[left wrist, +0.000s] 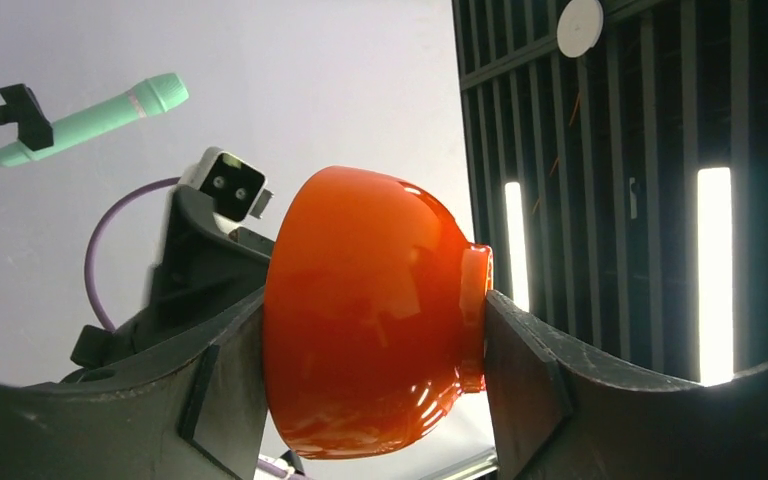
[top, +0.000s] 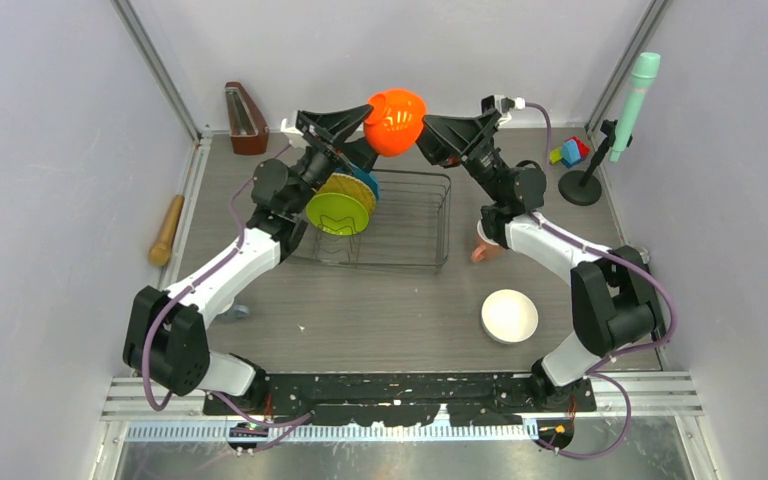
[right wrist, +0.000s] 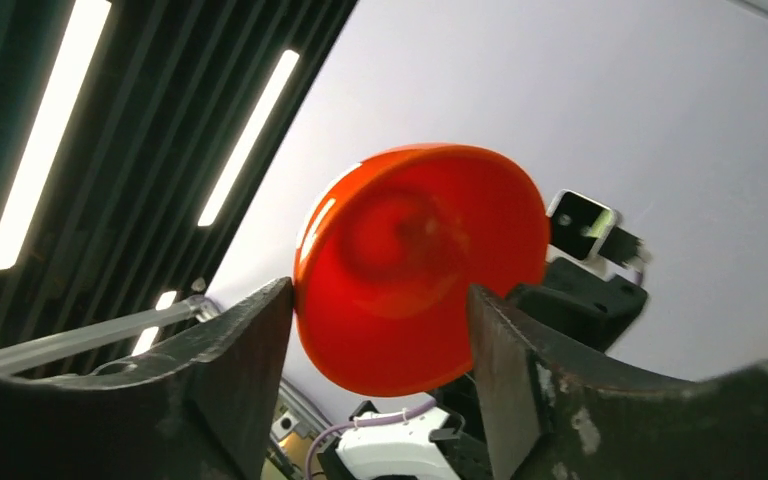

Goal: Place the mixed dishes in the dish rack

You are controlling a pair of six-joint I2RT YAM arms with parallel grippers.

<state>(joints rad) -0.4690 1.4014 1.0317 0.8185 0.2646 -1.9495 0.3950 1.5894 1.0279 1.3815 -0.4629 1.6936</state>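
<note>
The left gripper (left wrist: 365,330) pinches the orange bowl (top: 395,121) rim-to-foot, aloft at the dish rack's (top: 447,215) twelve o'clock. This is likely a handover. The right gripper's (right wrist: 380,300) fingers flank its rim, grip unclear.

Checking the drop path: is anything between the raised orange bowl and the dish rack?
Nothing visible. The orange bowl is held up near the far edge of the dish rack; the standing plates fill only its left end.

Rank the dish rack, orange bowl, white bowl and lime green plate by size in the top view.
1. dish rack, clearly largest.
2. orange bowl, lime green plate, white bowl: near alike; the orange bowl is raised nearer the camera, so unranked.
</note>
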